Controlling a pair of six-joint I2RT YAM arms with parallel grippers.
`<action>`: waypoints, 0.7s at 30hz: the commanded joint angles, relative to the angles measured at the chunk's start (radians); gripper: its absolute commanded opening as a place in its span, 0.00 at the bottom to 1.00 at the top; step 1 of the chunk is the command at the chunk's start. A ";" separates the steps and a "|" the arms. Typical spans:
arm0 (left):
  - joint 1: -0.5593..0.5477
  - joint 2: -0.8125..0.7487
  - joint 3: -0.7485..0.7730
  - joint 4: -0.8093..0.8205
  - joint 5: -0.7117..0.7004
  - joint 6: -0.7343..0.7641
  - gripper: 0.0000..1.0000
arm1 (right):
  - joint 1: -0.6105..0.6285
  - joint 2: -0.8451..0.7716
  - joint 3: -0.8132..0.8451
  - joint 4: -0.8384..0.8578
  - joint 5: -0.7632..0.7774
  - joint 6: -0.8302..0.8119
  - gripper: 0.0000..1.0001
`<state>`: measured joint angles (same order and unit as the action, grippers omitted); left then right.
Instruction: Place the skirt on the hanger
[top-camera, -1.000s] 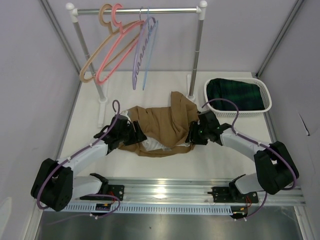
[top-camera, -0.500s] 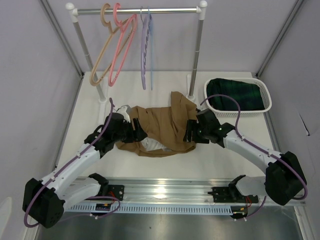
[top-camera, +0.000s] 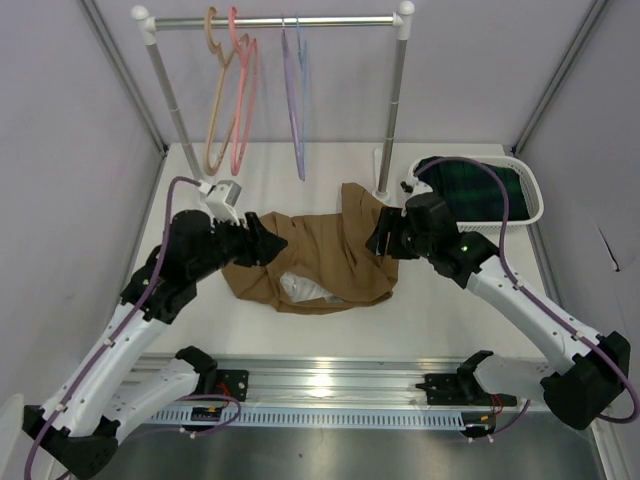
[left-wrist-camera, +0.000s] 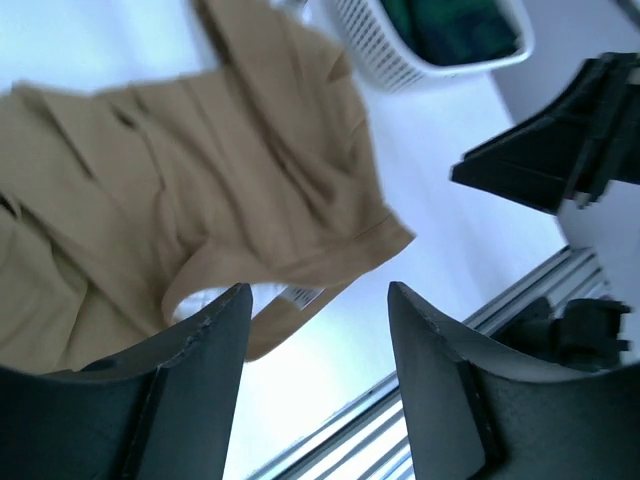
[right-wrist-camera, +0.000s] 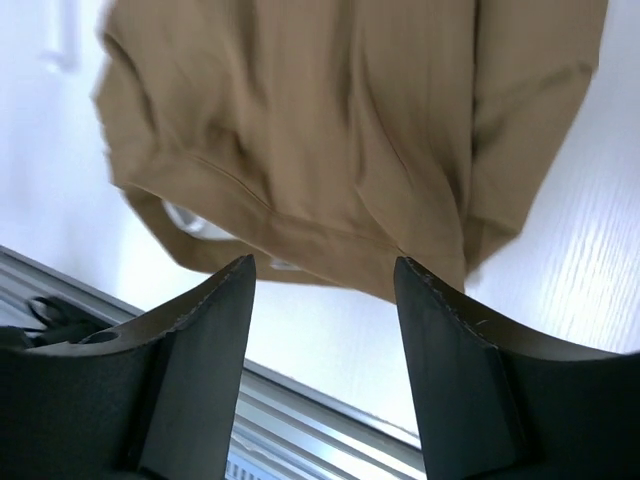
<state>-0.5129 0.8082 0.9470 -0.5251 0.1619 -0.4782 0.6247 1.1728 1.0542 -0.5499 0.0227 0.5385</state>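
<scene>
The tan-brown skirt (top-camera: 325, 255) lies crumpled on the white table, its whitish lining (top-camera: 300, 288) showing at the near edge. The pale lavender-blue hanger (top-camera: 301, 130) hangs on the rail beside the scalloped lavender one. My left gripper (top-camera: 270, 243) is open and empty, raised over the skirt's left edge. My right gripper (top-camera: 378, 240) is open and empty over its right edge. The left wrist view shows the skirt (left-wrist-camera: 200, 170) beyond the open gripper (left-wrist-camera: 318, 290). The right wrist view shows the skirt (right-wrist-camera: 330, 130) past the open gripper (right-wrist-camera: 322, 262).
A tan hanger (top-camera: 215, 110) and a pink hanger (top-camera: 243, 105) hang left on the rail (top-camera: 270, 21). The rack's right post (top-camera: 393, 110) stands just behind the skirt. A white basket (top-camera: 520, 215) with dark green plaid cloth (top-camera: 470, 190) sits at back right. A metal rail (top-camera: 330, 385) runs along the near edge.
Both arms have lifted and drawn back from the skirt, which stays on the table. The hangers have swung back from a slant to hang nearly straight.
</scene>
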 joint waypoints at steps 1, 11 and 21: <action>-0.013 -0.009 0.124 -0.004 0.008 0.038 0.58 | 0.001 0.019 0.149 0.039 0.048 -0.049 0.62; -0.041 0.156 0.487 0.089 -0.025 0.087 0.48 | -0.033 0.257 0.441 0.145 0.028 -0.078 0.56; -0.052 0.279 0.570 0.239 -0.127 0.102 0.39 | -0.034 0.415 0.698 0.225 0.126 -0.150 0.57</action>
<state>-0.5564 1.0534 1.4796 -0.3958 0.0628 -0.4099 0.5934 1.5818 1.6611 -0.3828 0.0978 0.4297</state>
